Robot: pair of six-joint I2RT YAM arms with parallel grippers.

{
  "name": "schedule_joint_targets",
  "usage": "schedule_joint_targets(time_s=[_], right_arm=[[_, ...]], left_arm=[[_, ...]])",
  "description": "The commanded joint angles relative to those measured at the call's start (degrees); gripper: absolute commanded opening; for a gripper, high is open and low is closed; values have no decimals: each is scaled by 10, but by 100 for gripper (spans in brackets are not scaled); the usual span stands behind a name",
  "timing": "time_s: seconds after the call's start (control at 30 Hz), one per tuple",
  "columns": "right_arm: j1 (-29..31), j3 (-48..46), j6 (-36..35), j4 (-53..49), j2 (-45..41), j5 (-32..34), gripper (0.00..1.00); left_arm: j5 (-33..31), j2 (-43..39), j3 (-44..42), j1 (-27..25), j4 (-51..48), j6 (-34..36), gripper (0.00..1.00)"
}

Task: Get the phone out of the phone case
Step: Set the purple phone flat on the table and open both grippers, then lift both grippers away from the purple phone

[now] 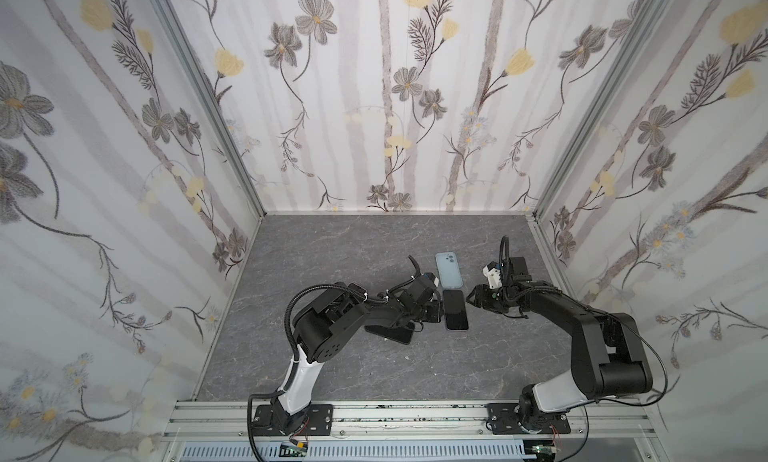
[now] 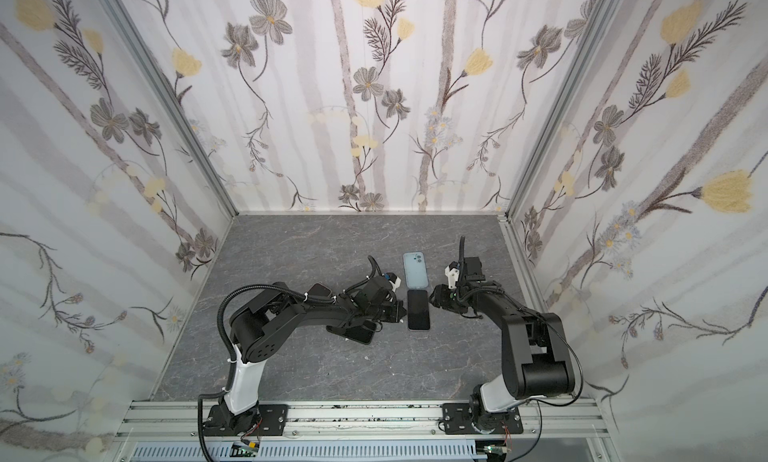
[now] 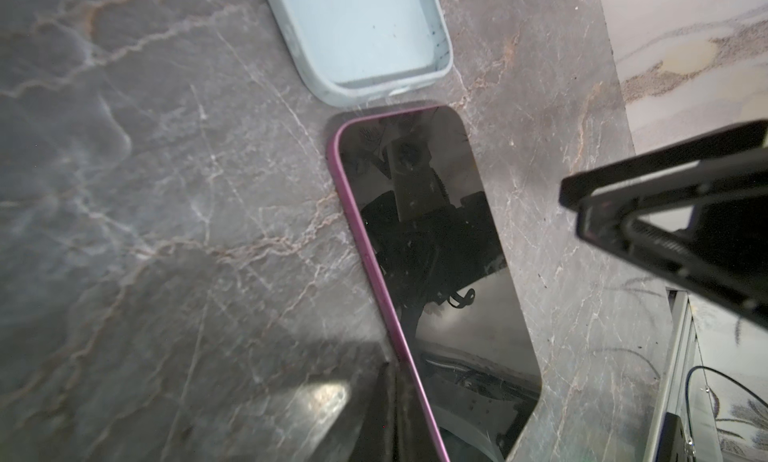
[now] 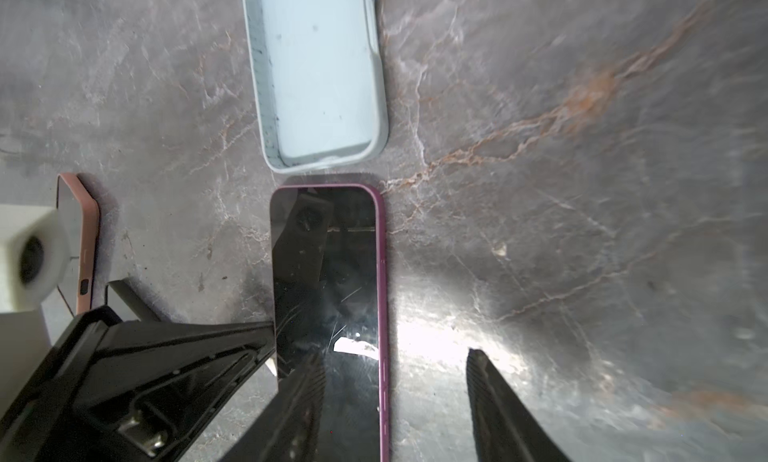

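Right wrist view: phone (image 4: 328,273) partly inside spread right hand (image 4: 390,354); left hand (image 4: 266,331) closed, at opposite edge.

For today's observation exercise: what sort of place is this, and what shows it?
Probably a robot test booth: left arm and right arm bolted to an aluminium rail, floral wall panels in metal framing, and a marble-look tabletop holding a phone and empty case.

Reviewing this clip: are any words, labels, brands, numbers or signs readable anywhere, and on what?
None can be read.
The phone has a dark screen showing only reflections.
The light blue case is plain.
The circuit boards at the front rail are too small to read.
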Motion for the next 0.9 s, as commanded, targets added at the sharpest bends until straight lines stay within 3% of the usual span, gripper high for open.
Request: schedule_joint_targets(time_s=[0.0,0.13,0.3,0.47,0.57,0.77,0.87], right_arm=[[3,-4,5,32,-48,44,57],[23,-6,11,51,-116,88,57],[98,-14,16,69,-168,140,58],[191,-53,2,129,-191,151,62],[247,-53,-16,160,-172,147,75],[368,14,-70,177,-70,158,92],[429,67,-112,157,6,180,95]], left_arm=[[-6,-20,0,-1,-10,0,0],[-33,-64,4,3,-18,7,0],[-64,-139,-18,23,-29,18,3],[-82,-249,-100,84,-38,21,29],[-82,-313,-151,134,-54,26,41],[-62,-396,-191,234,-121,64,73],[-15,-409,-187,297,-152,86,80]])
